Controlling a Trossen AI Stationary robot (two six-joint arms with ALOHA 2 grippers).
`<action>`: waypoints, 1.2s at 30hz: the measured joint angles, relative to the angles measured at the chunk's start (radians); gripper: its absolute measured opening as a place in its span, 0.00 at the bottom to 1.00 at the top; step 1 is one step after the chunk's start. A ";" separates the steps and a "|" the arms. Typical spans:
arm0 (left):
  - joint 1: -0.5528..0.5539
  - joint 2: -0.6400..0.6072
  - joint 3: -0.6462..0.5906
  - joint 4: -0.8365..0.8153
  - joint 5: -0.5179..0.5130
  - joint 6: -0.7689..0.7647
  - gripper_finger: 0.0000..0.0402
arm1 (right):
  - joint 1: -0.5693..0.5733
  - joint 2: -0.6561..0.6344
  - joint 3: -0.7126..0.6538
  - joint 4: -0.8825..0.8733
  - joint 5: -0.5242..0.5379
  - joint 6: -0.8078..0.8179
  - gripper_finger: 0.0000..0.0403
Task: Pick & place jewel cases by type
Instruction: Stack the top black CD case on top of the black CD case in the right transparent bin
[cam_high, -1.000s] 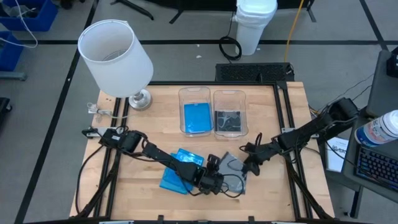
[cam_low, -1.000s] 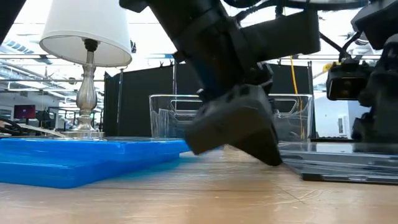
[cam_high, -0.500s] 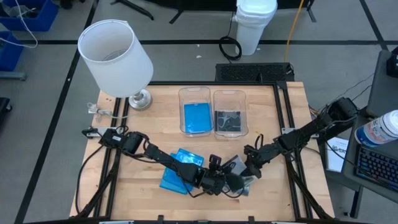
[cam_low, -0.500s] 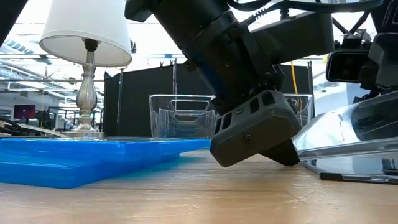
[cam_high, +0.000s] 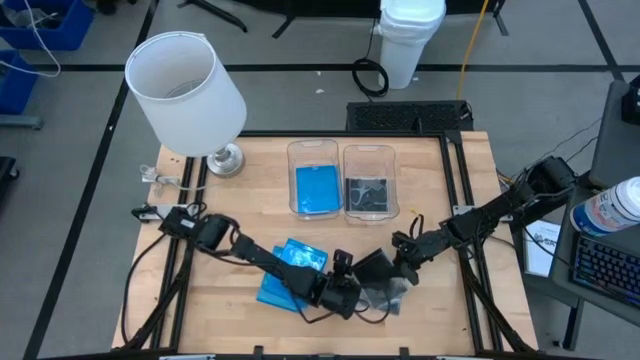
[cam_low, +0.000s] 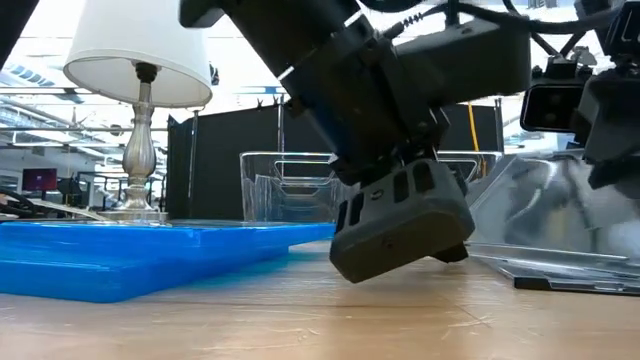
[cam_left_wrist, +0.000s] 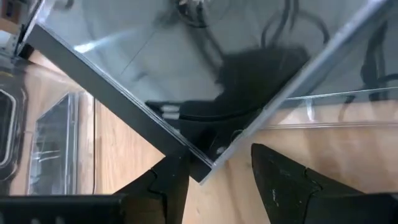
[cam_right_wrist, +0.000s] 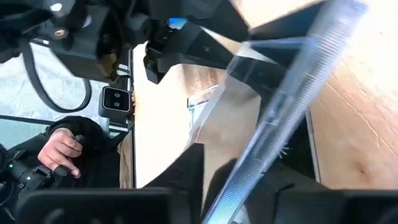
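A dark clear jewel case (cam_high: 372, 267) stands tipped up near the table's front middle, over another clear case (cam_high: 386, 302) that lies flat. My right gripper (cam_high: 399, 272) is shut on the tipped case from the right. My left gripper (cam_high: 348, 291) is low at the case's left side, open, with the case's lower corner (cam_left_wrist: 202, 171) in the gap between its fingers; I cannot tell whether they touch it. Two blue jewel cases (cam_high: 285, 275) lie flat to the left. My right gripper (cam_right_wrist: 239, 171) has the tipped case's thin raised edge (cam_right_wrist: 264, 152) pinched between its two fingers. It comes from the table's right, slanting down. The case sits tilted, its right side up in the air (cam_low: 560, 200) and its left side low by my left gripper.
At the back middle stand two clear bins, the left one (cam_high: 314, 150) with a blue case, the right one (cam_high: 368, 150) with a dark case. A lamp (cam_high: 185, 85) stands at the far left corner. A person's hand (cam_right_wrist: 62, 146) shows beyond the table.
The clear case lay flat on the one under it and has been tipped up. Its right side has risen at my right gripper while its left side has stayed low by my left gripper. My left gripper has shifted slightly and tipped at the case's left side.
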 joint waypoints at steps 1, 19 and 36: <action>-0.004 0.000 0.000 0.000 -0.006 0.000 0.44 | 0.000 0.000 0.000 -0.002 -0.001 0.005 0.15; -0.183 -0.126 0.000 -0.105 -0.217 -0.053 0.44 | 0.000 -0.140 0.002 0.077 0.030 -0.198 0.03; -0.232 -0.144 0.000 -0.556 -0.160 -0.498 0.44 | -0.025 -0.230 0.635 -0.868 0.190 -0.530 0.04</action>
